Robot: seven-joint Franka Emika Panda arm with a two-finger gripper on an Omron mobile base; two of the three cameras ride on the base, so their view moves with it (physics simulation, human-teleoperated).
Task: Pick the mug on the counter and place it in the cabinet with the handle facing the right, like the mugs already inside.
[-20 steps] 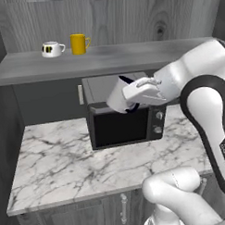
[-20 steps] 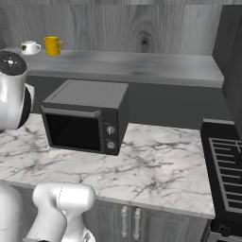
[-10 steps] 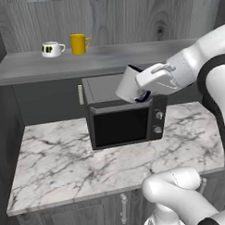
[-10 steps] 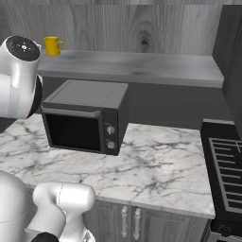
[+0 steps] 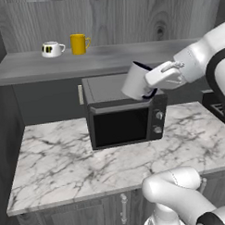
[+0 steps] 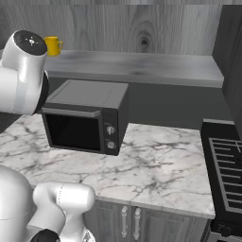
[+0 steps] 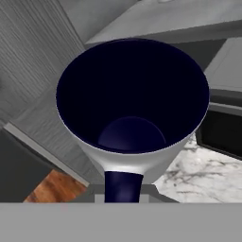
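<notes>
The light-grey mug (image 5: 135,80) with its navy rim hangs tilted in the air in front of the microwave, short of the cabinet shelf (image 5: 107,59). My gripper (image 5: 151,85) is shut on it from the right, at the handle side. In the hand view the mug (image 7: 132,156) looms close, its dark inside facing the camera and its navy handle (image 7: 123,186) at the bottom. The marble counter (image 5: 60,158) lies below. From the right base view I see the shelf (image 6: 137,64) and the counter (image 6: 160,160).
A dark microwave (image 5: 123,114) (image 6: 85,118) stands on the counter behind the mug. A yellow mug (image 5: 79,43) (image 6: 53,45) and a squat white cup (image 5: 51,49) sit at the shelf's left end. A stove (image 6: 227,165) borders the counter on the right.
The arm has carried the mug to the right and a little higher in front of the microwave. Its upper joint has swung further into the right base view.
</notes>
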